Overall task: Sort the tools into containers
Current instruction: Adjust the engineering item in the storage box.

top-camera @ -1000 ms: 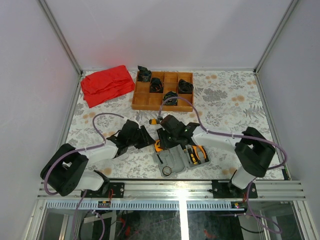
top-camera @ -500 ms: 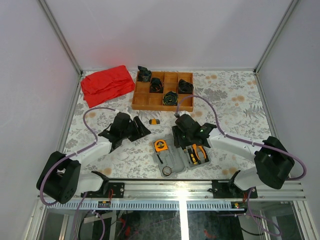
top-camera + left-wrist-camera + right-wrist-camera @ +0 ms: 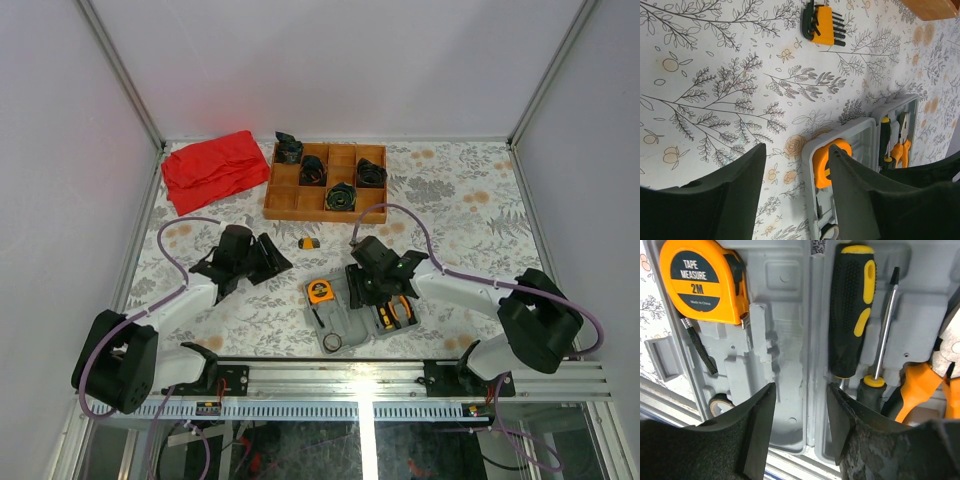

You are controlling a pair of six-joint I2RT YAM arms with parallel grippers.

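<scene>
**Top view.** The case [image 3: 341,318] lies open and flat on the floral table [image 3: 460,205] at the near edge, between the two arms. It is grey moulded plastic with rounded corners.
- The tape [image 3: 319,291] sits in its far-left corner.
- The pliers [image 3: 400,310] lie in the right half.
- The ring [image 3: 333,342] is at the near-left corner.
- The yellow piece [image 3: 309,242] lies alone on the table, between the case and the wooden tray [image 3: 270,196].
- The left gripper [image 3: 274,258] is well left of the case. The right gripper [image 3: 366,290] is over its middle.

**Left wrist.** The left gripper [image 3: 796,155] has its fingers apart over bare table, with nothing between them. The yellow piece [image 3: 822,25] is a flat yellow block with black rods along one side.

**Right wrist.** The right gripper [image 3: 800,390] has its fingers apart over an unfilled recess, gripping nothing.
- The tape [image 3: 702,282] is orange with a dark round label and a black strap.
- The screwdriver [image 3: 850,310] has a ribbed black-and-yellow handle. Its long axis runs up the picture, handle at the top.
- A second screwdriver [image 3: 885,330] lies beside it, reversed, tip at the top.
- The pliers [image 3: 920,390] show orange handles at the right edge.
</scene>
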